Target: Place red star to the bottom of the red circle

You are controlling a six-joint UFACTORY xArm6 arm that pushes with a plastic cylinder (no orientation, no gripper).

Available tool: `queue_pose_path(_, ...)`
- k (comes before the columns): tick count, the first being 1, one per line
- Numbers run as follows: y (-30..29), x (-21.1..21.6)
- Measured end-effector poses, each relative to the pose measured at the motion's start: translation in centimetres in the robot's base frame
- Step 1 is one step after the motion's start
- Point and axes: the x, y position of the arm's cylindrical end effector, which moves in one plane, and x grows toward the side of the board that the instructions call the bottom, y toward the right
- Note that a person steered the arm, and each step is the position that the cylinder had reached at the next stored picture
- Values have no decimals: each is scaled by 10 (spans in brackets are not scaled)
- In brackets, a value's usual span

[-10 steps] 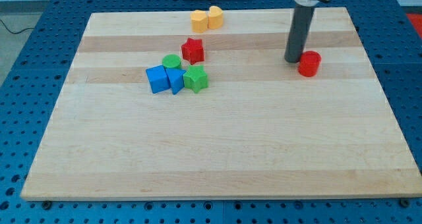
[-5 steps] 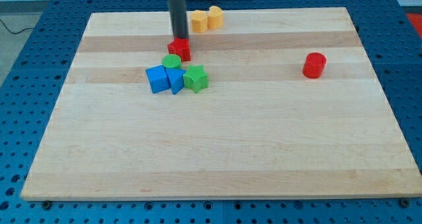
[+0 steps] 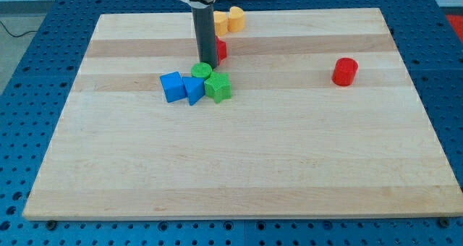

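Note:
The red star [image 3: 221, 49] sits near the board's top middle, mostly hidden behind my rod. My tip [image 3: 205, 62] rests on the board at the star's lower left, just above the green circle [image 3: 202, 71]. The red circle [image 3: 345, 71] stands far off at the view's right, well apart from the star and the tip.
A blue cube [image 3: 172, 86], a blue block [image 3: 194, 89] and a green star [image 3: 218, 87] cluster with the green circle below the tip. Two orange-yellow blocks [image 3: 227, 19] sit at the board's top edge. The wooden board [image 3: 239, 166] lies on a blue pegboard table.
My rod moved from beside the red circle to the left, reaching the red star. The star shifted left, then right and up; the green circle and green star nudged slightly right.

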Motion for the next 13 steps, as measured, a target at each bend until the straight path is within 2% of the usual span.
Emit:
queue_pose_path(1, -62, -1)
queue_pose_path(2, -100, -23)
queue_pose_path(3, -68, -40)
queue_pose_path(6, 132, -24)
queue_pose_path(7, 132, -24)
queue_pose_path(10, 131, 40)
queue_pose_path(11, 125, 49)
queue_pose_path(12, 89, 53)
queue_pose_path(13, 88, 75)
